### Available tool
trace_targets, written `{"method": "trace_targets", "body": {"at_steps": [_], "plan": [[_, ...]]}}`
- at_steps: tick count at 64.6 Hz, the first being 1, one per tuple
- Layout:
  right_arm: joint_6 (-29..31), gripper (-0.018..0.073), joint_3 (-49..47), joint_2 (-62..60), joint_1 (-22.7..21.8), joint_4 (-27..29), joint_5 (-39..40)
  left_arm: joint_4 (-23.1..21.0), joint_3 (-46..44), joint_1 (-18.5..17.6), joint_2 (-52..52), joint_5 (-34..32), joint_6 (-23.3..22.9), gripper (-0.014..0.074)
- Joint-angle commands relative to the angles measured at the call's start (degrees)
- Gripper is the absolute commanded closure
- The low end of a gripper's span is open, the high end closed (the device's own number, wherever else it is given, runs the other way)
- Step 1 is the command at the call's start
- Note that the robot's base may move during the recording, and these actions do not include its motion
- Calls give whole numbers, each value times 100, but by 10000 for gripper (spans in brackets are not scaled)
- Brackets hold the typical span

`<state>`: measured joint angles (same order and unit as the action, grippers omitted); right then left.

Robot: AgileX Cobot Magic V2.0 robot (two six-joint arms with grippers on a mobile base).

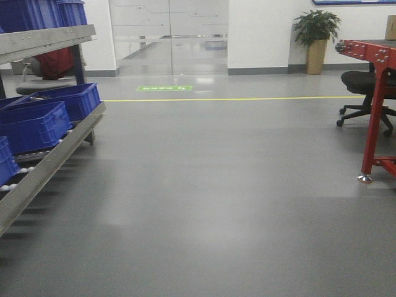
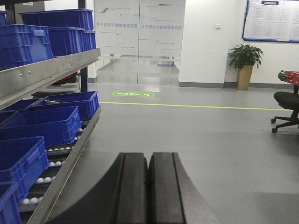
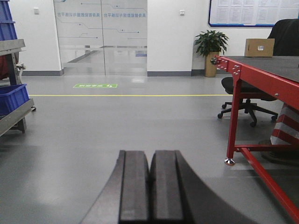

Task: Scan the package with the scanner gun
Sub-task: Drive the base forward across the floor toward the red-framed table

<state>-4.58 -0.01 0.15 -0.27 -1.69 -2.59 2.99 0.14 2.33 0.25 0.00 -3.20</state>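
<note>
The plain tan cardboard package [image 3: 259,47], with a small white label on the face turned this way, sits on the dark tabletop at the far end of the red steel-framed table [image 3: 236,70], well apart from both arms. The right gripper [image 3: 150,156] hangs over the grey floor [image 3: 140,121] short of the table's near red leg, its jaws pressed together on nothing. The left gripper [image 2: 149,158] (jaws likewise pressed together and holding nothing) is farther from the table, beside the metal roller rack of blue plastic crates [image 2: 42,123] across the floor from it. A black wheeled office chair [image 3: 245,100] stands under the table's far end, and a green potted plant [image 3: 211,44] stands beyond its far corner.
</note>
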Motion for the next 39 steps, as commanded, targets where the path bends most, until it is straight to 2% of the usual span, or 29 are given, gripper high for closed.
{"method": "trace_targets", "body": {"at_steps": [1, 39], "plan": [[-7, 727, 1, -15, -20, -7, 92, 16, -14, -25, -25, -103, -9, 708], [-7, 727, 1, -15, -31, -7, 92, 16, -14, -25, -25, -103, -9, 708]]}}
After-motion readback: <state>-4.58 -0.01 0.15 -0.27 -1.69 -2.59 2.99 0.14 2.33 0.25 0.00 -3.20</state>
